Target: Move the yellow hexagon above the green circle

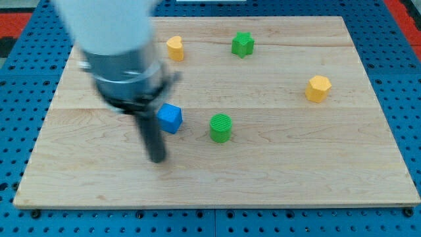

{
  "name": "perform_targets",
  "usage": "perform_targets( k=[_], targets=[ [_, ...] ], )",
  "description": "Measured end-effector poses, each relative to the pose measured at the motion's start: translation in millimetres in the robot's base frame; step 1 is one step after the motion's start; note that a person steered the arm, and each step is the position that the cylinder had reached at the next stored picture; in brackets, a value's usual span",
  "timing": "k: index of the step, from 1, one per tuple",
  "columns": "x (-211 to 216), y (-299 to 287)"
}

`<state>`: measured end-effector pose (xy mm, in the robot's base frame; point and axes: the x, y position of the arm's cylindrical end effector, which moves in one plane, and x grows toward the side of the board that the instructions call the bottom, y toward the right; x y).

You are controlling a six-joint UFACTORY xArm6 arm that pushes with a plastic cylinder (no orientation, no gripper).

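Observation:
The yellow hexagon (318,88) sits at the view's right on the wooden board (276,171). The green circle (221,128) stands near the board's middle, well to the left of the hexagon and lower. My tip (157,158) rests on the board at the view's lower left, just below and left of a blue cube (170,118) and about a hundred pixels left of the green circle. The tip touches no block. The arm looks blurred.
A yellow heart-shaped block (175,47) and a green star-shaped block (242,44) lie near the view's top. The board sits on a blue perforated table (408,79). The arm's pale body (112,39) hides the board's top left.

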<state>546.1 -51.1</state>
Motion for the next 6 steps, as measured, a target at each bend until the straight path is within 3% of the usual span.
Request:
perform_targets(
  k=[2,3,4,5,6],
  targets=[
    [-6.4,169.6],
    [-69.7,183.1],
    [-91.4,212.0],
    [-107.9,279.2],
    [-144.8,265.2]
  ],
)
